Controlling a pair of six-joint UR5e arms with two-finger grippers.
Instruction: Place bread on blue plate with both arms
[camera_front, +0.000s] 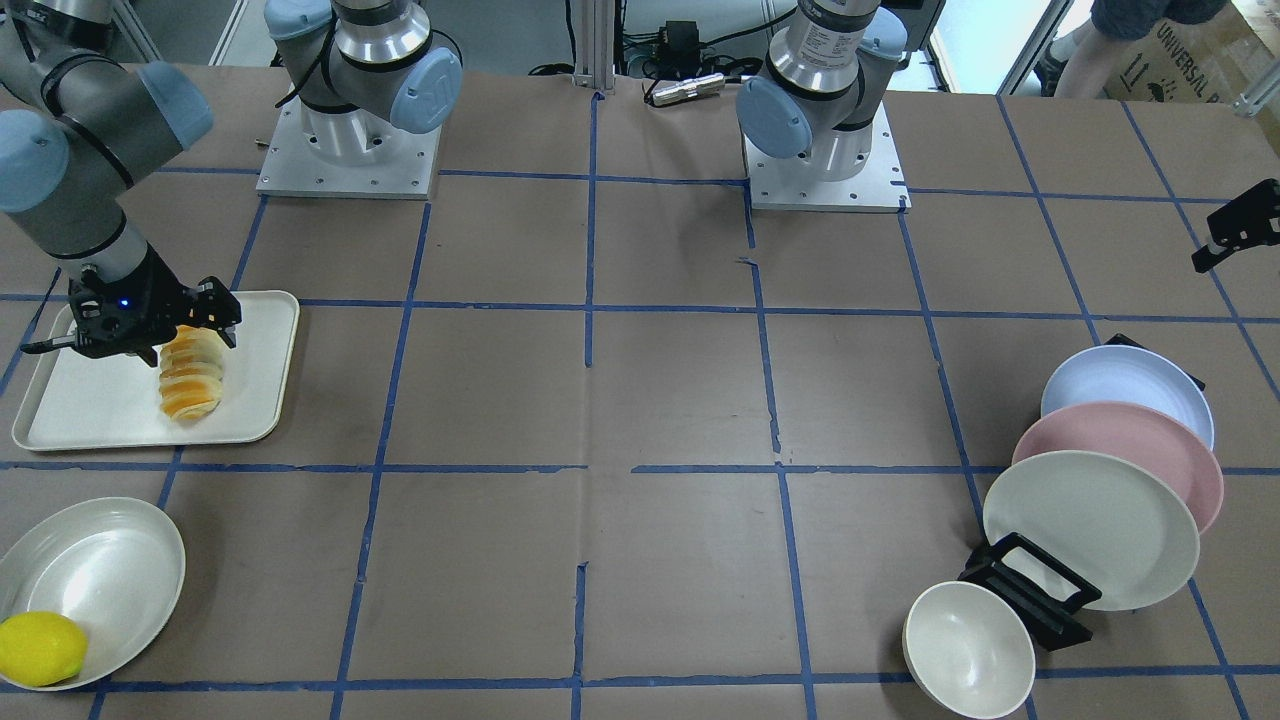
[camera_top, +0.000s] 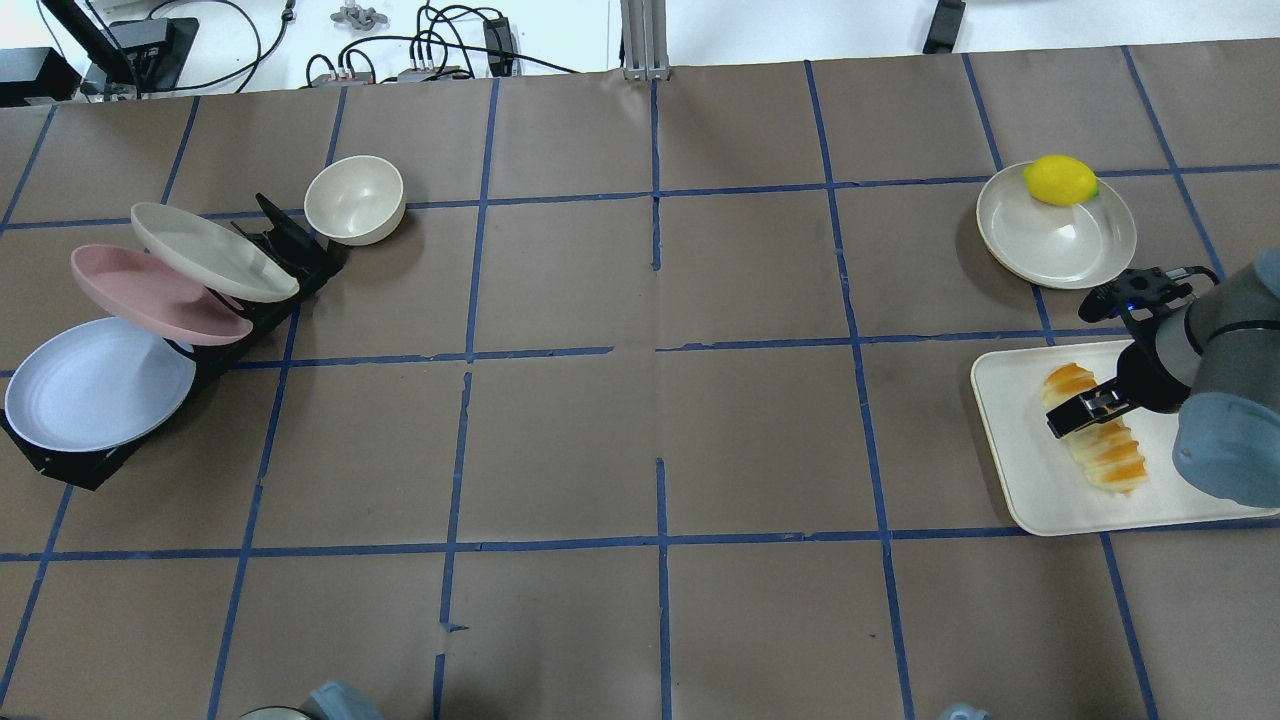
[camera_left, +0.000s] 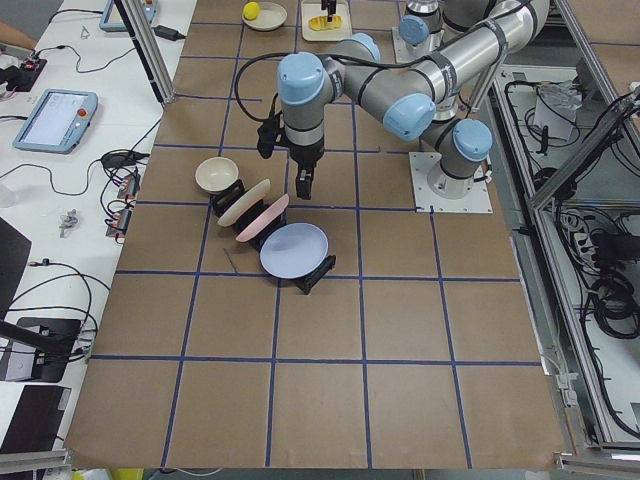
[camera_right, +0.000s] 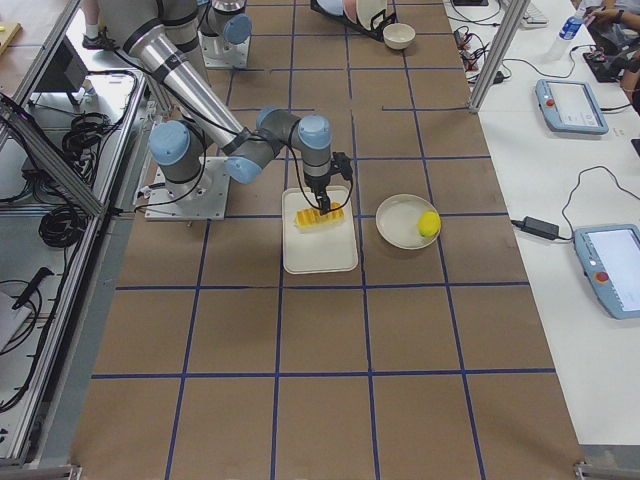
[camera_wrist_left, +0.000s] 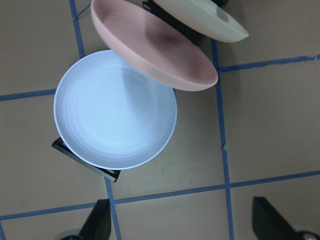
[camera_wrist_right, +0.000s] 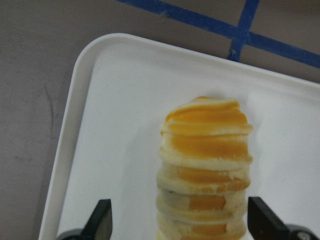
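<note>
The bread (camera_front: 192, 375), an oblong loaf with orange and cream ridges, lies on a white tray (camera_front: 260, 400). My right gripper (camera_front: 185, 340) is open and straddles the loaf's end. In the right wrist view its fingers (camera_wrist_right: 102, 220) stand clear on either side of the bread (camera_wrist_right: 205, 170). The blue plate (camera_front: 1120, 385) leans at the end of a black rack. My left gripper (camera_wrist_left: 182, 220) is open and empty, hovering above the blue plate (camera_wrist_left: 112, 110). It also shows in the front-facing view (camera_front: 1235, 235).
A pink plate (camera_front: 1130, 450) and a cream plate (camera_front: 1090, 525) lean in the same rack (camera_front: 1030, 590), overlapping the blue one. A cream bowl (camera_front: 968, 650) sits beside the rack. A lemon (camera_front: 40, 648) rests on a white plate (camera_front: 100, 570) near the tray.
</note>
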